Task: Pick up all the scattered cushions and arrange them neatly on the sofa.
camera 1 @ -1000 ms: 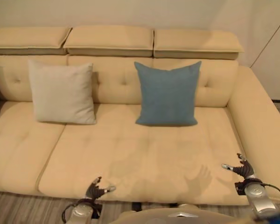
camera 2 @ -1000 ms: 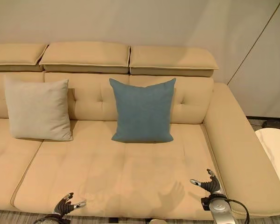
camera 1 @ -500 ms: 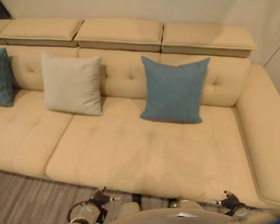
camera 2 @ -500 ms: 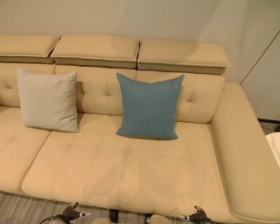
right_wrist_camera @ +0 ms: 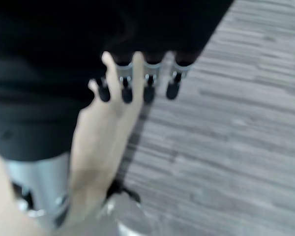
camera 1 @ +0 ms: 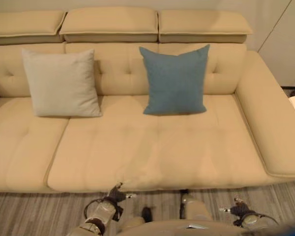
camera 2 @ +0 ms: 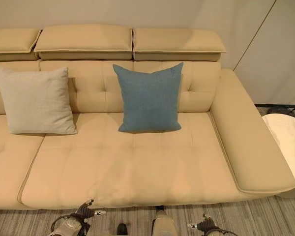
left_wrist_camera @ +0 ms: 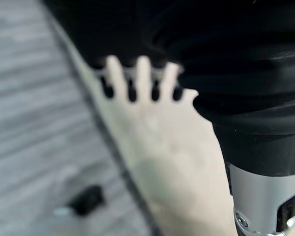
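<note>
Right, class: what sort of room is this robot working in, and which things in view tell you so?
Most likely a home living room. A long beige sofa carries three cushions against its back, a grey cushion, a blue cushion and a teal cushion, and striped wood-look floor runs before it.

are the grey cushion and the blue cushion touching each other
Apart. The left eye view shows the grey cushion and the blue cushion both leaning on the sofa backrest, with a plain stretch of bare tufted backrest between them.
</note>
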